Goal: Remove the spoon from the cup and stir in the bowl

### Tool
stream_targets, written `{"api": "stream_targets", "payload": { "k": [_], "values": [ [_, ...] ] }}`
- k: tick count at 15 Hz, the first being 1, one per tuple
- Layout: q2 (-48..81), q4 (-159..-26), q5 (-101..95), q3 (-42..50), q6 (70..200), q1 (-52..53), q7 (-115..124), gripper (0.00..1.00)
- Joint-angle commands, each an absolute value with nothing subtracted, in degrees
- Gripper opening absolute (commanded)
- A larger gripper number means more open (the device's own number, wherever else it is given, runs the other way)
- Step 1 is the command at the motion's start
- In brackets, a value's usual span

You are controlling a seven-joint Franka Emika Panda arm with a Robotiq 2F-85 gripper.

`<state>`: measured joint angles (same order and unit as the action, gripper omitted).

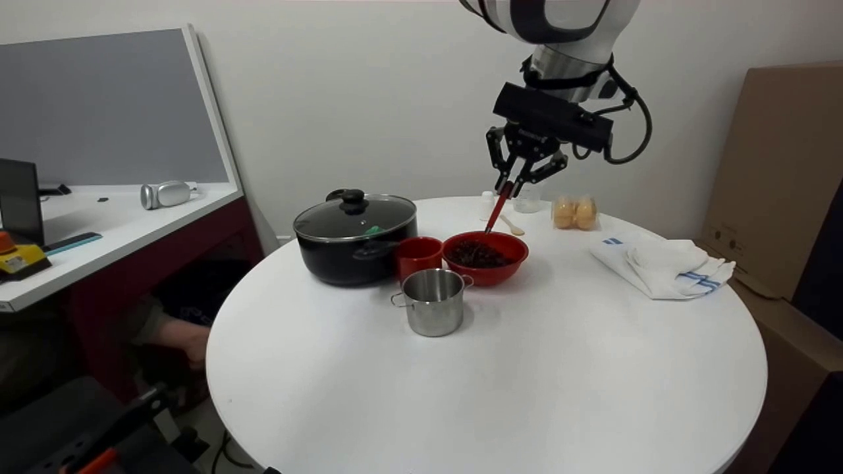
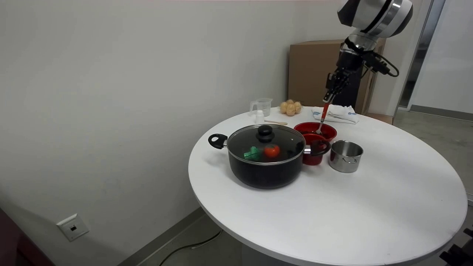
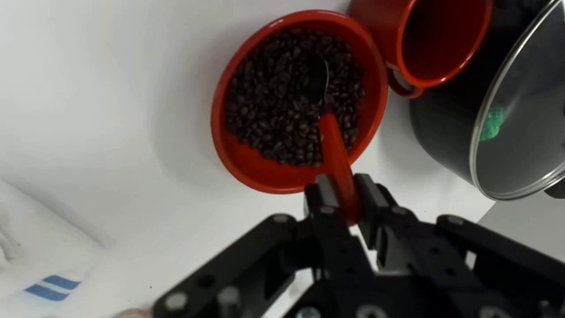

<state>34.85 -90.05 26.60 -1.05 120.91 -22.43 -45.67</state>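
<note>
My gripper [image 3: 347, 191] is shut on the red handle of the spoon [image 3: 336, 152], close to the handle's end. The spoon slants down into the red bowl [image 3: 251, 165], its metal head over the dark beans; how deep it sits among them I cannot tell. In both exterior views the gripper [image 1: 509, 188] hangs above the bowl [image 1: 489, 278], with the spoon [image 2: 325, 112] reaching below the rim. Right beside the bowl stands the red cup [image 3: 388, 31], upright, with no spoon in it. The cup [image 2: 312, 159] is partly behind the pot's handle.
A black lidded pot [image 1: 342, 257] stands next to the cup, and a steel cup [image 1: 433, 315] in front of it. Behind the bowl lie a wooden spoon [image 1: 512, 226], eggs [image 1: 574, 212], a white bottle [image 2: 259, 117] and a measuring jug [image 2: 264, 106]. A folded towel [image 1: 665, 268] lies aside.
</note>
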Motion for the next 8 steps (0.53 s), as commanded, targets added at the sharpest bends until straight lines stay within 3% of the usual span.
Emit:
{"api": "stream_targets", "payload": {
  "k": [1,8],
  "values": [
    [35.6,-88.8,26.2,-0.4,119.8,-23.9,-45.7,0.04],
    [35.4,-86.9,26.5,0.1,119.9,-25.8,-45.2,0.04]
  ]
}}
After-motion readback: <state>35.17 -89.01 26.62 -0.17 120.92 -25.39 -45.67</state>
